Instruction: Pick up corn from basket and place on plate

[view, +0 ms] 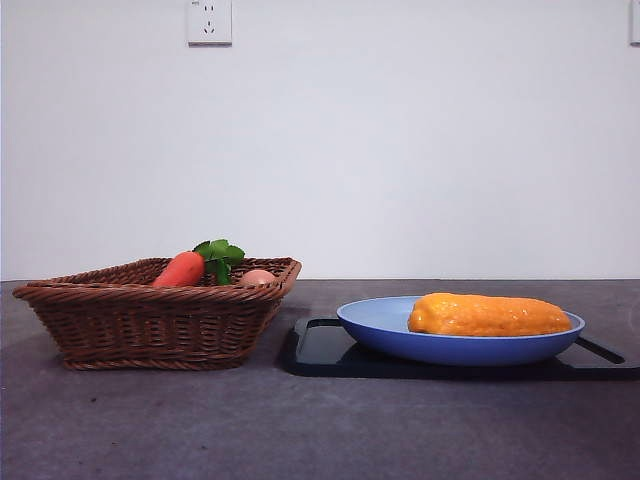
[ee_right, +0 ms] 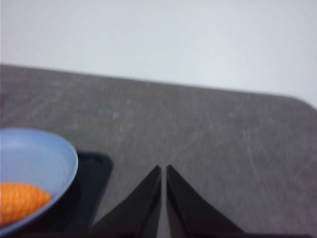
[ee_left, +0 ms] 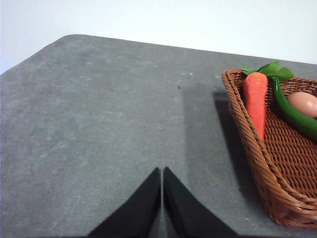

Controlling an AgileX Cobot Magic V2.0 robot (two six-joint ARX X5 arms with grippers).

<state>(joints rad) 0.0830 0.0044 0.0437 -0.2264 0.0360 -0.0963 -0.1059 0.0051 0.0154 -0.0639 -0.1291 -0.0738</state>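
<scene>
The orange-yellow corn [view: 488,315] lies lengthwise in the light-blue plate [view: 380,325], which rests on a black tray. The right wrist view catches one end of the corn [ee_right: 20,201] and part of the plate [ee_right: 44,153]. The brown wicker basket [view: 130,320] stands at the left. My left gripper [ee_left: 162,173] is shut over bare table beside the basket [ee_left: 257,153], holding nothing. Off to the side of the plate, my right gripper [ee_right: 163,171] is shut and empty above the table. Neither gripper appears in the front view.
A red-orange carrot [view: 180,270] with green leaves and a pale tan egg-like ball [view: 257,277] lie in the basket, along with a green vegetable [ee_left: 297,116]. The black tray [view: 320,350] sticks out from under the plate. A wall socket [view: 209,21] is on the white wall behind.
</scene>
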